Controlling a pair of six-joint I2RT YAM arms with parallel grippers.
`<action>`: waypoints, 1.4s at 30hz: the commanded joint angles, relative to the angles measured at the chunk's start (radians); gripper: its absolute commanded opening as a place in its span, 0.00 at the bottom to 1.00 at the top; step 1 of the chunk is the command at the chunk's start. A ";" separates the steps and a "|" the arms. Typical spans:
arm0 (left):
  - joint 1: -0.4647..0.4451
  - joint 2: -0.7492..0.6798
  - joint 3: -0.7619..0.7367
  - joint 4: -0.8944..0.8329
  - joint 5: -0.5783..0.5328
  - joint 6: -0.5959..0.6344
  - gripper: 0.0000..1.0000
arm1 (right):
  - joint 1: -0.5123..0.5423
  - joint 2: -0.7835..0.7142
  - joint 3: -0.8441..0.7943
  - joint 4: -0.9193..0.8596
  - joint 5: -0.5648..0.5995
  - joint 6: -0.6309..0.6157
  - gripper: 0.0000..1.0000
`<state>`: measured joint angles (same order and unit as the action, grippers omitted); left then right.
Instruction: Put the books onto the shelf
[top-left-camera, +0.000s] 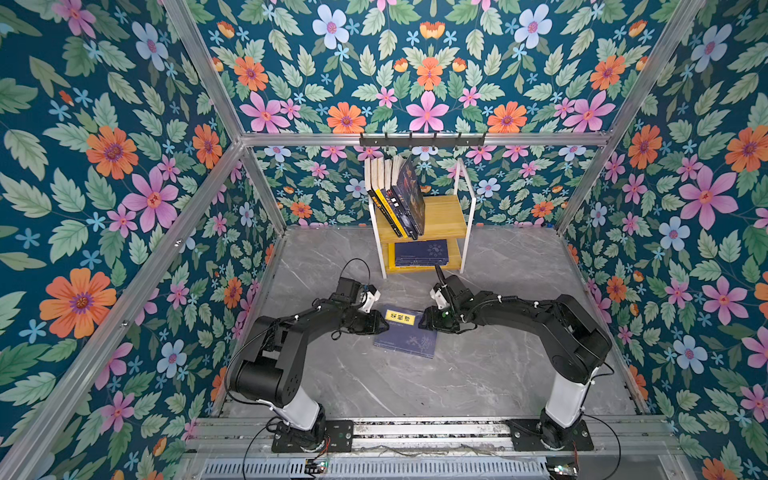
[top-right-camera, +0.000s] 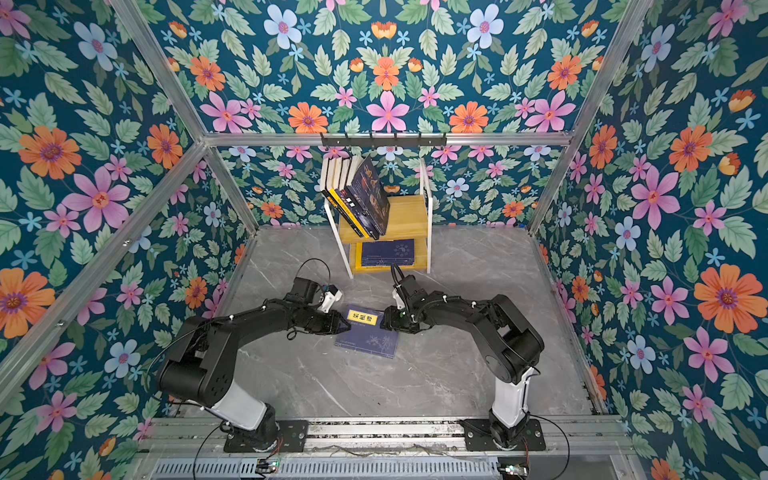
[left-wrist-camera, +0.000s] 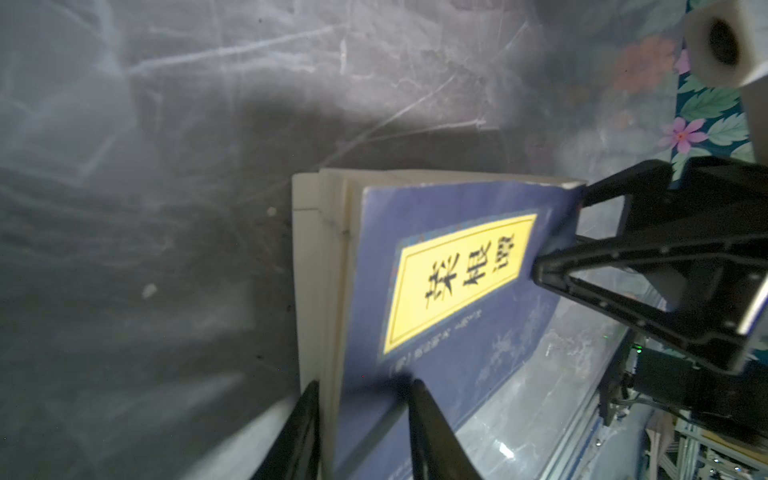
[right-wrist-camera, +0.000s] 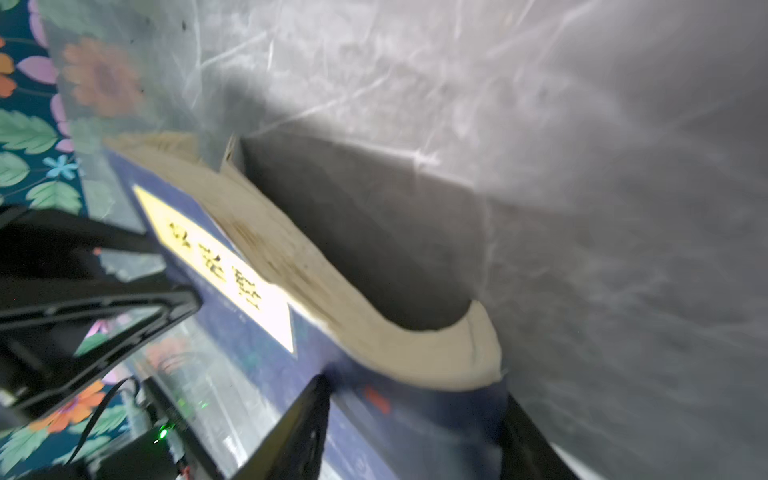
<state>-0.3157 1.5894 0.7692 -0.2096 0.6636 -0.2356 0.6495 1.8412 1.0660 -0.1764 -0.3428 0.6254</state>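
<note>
Grey marble tabletop (top-left-camera: 478, 374) — navy book (top-left-camera: 409, 343), yellow label, pages bowed; left gripper (left-wrist-camera: 363, 386), right gripper (right-wrist-camera: 415, 388) each pinching its edge.

You have one shelf (top-left-camera: 446, 216) at the far middle. Count about five leaning books (top-left-camera: 409, 195) on the left of its upper tier. At least one flat navy book (top-left-camera: 420, 252) lies on the lower tier. One yellow-labelled book (top-left-camera: 405, 338) sits nearer, mid-scene. One hook rail (top-left-camera: 422, 141) hangs farthest.

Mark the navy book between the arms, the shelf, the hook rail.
navy book (top-left-camera: 408, 343), in a top view, lower cover.
shelf (top-left-camera: 446, 217), in a top view, bare upper board.
hook rail (top-left-camera: 422, 141), in a top view, middle of bar.
</note>
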 joint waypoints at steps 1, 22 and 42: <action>-0.003 -0.008 0.004 0.083 0.116 -0.071 0.35 | 0.002 0.007 -0.003 -0.051 0.037 -0.017 0.57; 0.013 -0.085 0.025 0.091 0.172 -0.116 0.00 | -0.011 -0.062 0.002 -0.122 0.122 -0.038 0.61; 0.028 -0.052 0.039 0.079 0.159 -0.121 0.00 | 0.172 -0.536 -0.217 -0.073 0.495 -0.452 0.74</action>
<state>-0.2886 1.5314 0.8028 -0.1425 0.8051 -0.3588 0.7616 1.3327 0.8742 -0.3382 0.0383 0.3454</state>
